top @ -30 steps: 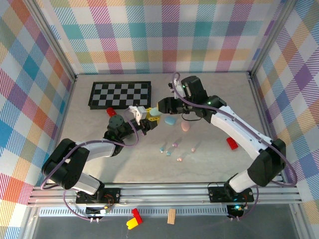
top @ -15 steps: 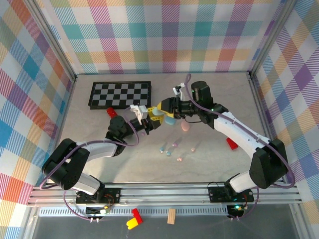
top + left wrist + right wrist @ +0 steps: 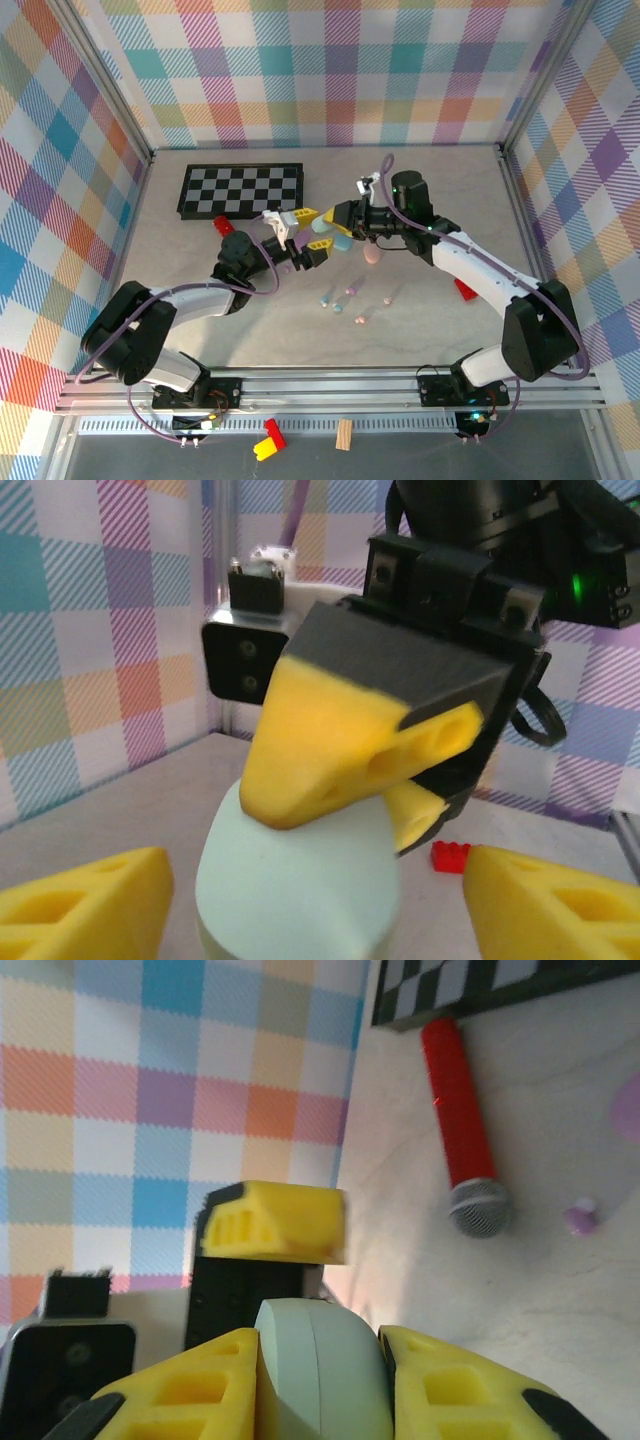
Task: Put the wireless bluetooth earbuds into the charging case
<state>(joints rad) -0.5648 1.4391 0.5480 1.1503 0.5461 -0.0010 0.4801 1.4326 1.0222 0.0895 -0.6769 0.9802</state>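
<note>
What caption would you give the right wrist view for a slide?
Right end effector grips the mint charging case; a red microphone lies on the table beyond.

Two robot arms: the left arm [image 3: 195,297] and right arm [image 3: 480,268] each had white shells between black joints, with a purple cable [image 3: 385,166] looping alongside. The left gripper [image 3: 305,236] and right gripper [image 3: 335,226] bore yellow wedge-shaped fingers [image 3: 340,750] with slotted holes, on black blocks fixed with small screws [image 3: 246,649]. A green light [image 3: 578,583] glowed on the right wrist.
</note>
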